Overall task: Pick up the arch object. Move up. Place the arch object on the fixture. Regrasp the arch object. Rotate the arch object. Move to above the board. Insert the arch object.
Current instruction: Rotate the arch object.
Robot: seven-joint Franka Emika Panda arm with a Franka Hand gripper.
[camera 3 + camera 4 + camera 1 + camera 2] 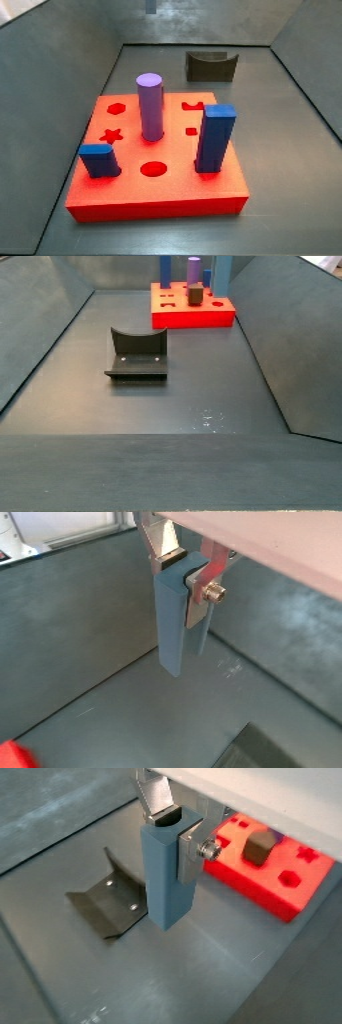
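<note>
- The gripper [181,838] shows only in the wrist views, raised above the grey floor [160,406]; neither side view shows it.
- It pinches the arch [171,873] at the bar's upper end: a silver finger [195,848] with a screw lies flat against one face, and the second plate [168,542] rises behind the top of the bar.
- The arch hangs upright and clear of the floor, its lower end free, as seen in both wrist views [175,617].
- The fixture [136,355] stands on the floor with nothing in its curved notch; in a wrist view [107,903] it lies near the arch's lower end, to one side and not touching it.
- The board [158,160] lies flat on the floor, well apart from the fixture [211,65], which sits near the far wall in that side view.
- On the board a purple cylinder [150,105] stands upright near the middle, a tall blue peg [217,138] stands beside it, and a short blue peg [96,160] sits at a corner.
- A star hole [112,134] and a round hole [155,169] are open in the board's top.
- In a wrist view the board [274,878] appears beyond the arch on the side away from the fixture, with a dark peg top [258,846] on it.
</note>
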